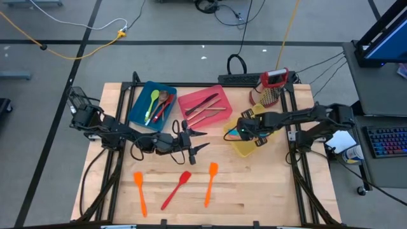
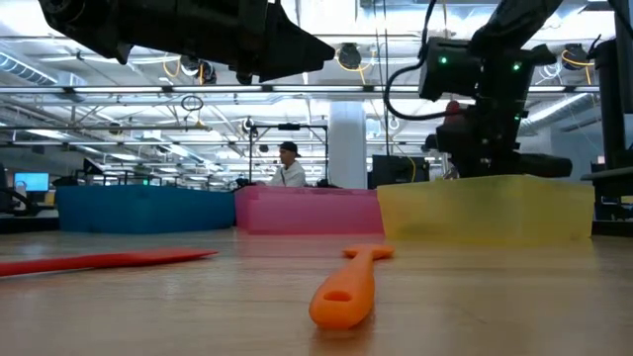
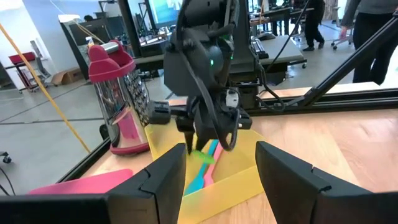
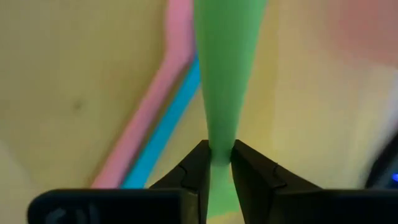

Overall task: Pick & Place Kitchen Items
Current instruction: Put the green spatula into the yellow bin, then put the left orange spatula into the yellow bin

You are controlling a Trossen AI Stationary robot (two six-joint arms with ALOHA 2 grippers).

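Green utensil (image 4: 227, 74) pinched by right end effector (image 4: 219, 163) over yellow bin (image 1: 245, 147).
Risk: handle is held thinly near its end, so slip or snag on bin rim is possible; left end effector (image 3: 221, 168) is held open, idle.

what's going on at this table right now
The right gripper hangs over the yellow bin, jaws pinched on a green utensil above the pink and blue ones already inside. The left gripper waits open mid-table. Three orange and red utensils lie on the table's front part.
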